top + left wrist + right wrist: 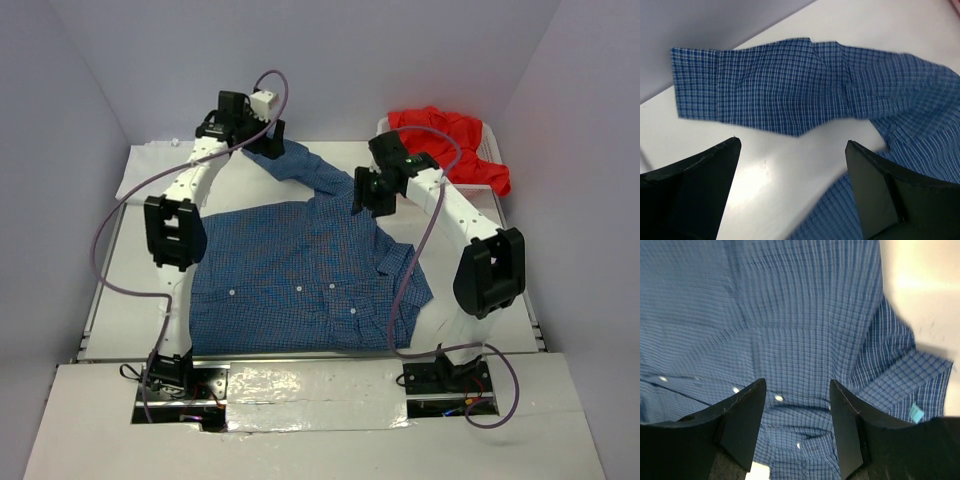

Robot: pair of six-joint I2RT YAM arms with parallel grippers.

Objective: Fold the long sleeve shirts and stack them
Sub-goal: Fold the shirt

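Observation:
A blue fine-checked button-up shirt (300,270) lies spread across the middle of the table, front up, with its white buttons showing. One sleeve (305,165) runs toward the back, and in the left wrist view it lies flat, its cuff (695,82) at the left. My left gripper (262,135) (792,142) hangs open over the table beside that sleeve and holds nothing. My right gripper (368,195) (797,381) is open above the shirt (790,315) near the collar, with nothing between its fingers. A red shirt (450,140) is heaped at the back right.
The red shirt sits in a white basket (384,125) by the back right corner. A white cloth (150,165) lies flat at the back left. Grey walls close in the table on three sides. Both arm bases stand at the near edge.

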